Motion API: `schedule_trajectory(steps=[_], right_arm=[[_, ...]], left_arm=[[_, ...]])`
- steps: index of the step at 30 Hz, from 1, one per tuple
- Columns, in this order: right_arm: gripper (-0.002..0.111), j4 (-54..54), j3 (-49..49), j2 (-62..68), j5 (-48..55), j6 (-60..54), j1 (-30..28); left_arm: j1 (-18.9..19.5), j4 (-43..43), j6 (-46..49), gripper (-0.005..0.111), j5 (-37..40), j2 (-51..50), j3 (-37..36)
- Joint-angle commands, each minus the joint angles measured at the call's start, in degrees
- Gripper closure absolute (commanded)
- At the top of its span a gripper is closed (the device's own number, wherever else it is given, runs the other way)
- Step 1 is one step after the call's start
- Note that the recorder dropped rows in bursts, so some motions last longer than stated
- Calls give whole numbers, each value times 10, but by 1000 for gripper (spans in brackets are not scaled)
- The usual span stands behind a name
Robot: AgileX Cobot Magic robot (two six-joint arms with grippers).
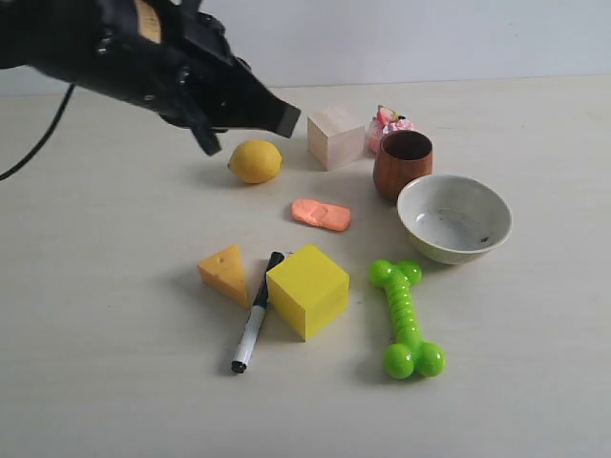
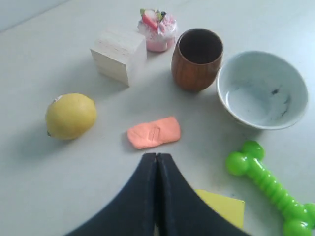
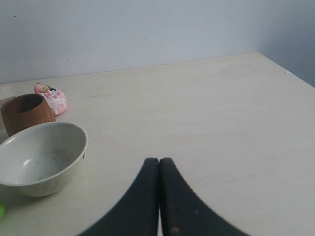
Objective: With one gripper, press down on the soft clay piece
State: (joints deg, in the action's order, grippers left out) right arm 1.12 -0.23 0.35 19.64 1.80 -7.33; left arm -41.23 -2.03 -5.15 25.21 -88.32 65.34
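Two empty tools, jaws closed: left tool, right tool; matte oblong clay piece w/ imprint

L arm, black, comes into ext. view from approx 10 o'clock and angles down twd 4 o'clock. A black cable loops off it near the 9 o'clock edge. L gripper sits at the arm's end, tip up in the air, touching nothing. Its wrist cam shows the jaws pressed flat together, no gap, nothing between. R gripper shows only in its own wrist cam: jaws likewise tight together w/ tips meeting, nothing held.
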Motion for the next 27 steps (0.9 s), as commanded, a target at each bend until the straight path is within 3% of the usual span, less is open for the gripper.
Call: schedule_trajectory(steps=[1,6,12,27], right_arm=[[108,0,2,-3,-3,0,-3],[108,0,2,-3,-3,0,-3],[108,0,2,-3,-3,-2,-3],[108,0,2,-3,-3,-1,-3]], left_arm=[[-1,9,-45,107,-71,108,-84],[-1,9,-56,107,-104,222,-154],[-1,9,-55,107,-67,318,-173],[1,-46,-40,107,-65,383,-175]])
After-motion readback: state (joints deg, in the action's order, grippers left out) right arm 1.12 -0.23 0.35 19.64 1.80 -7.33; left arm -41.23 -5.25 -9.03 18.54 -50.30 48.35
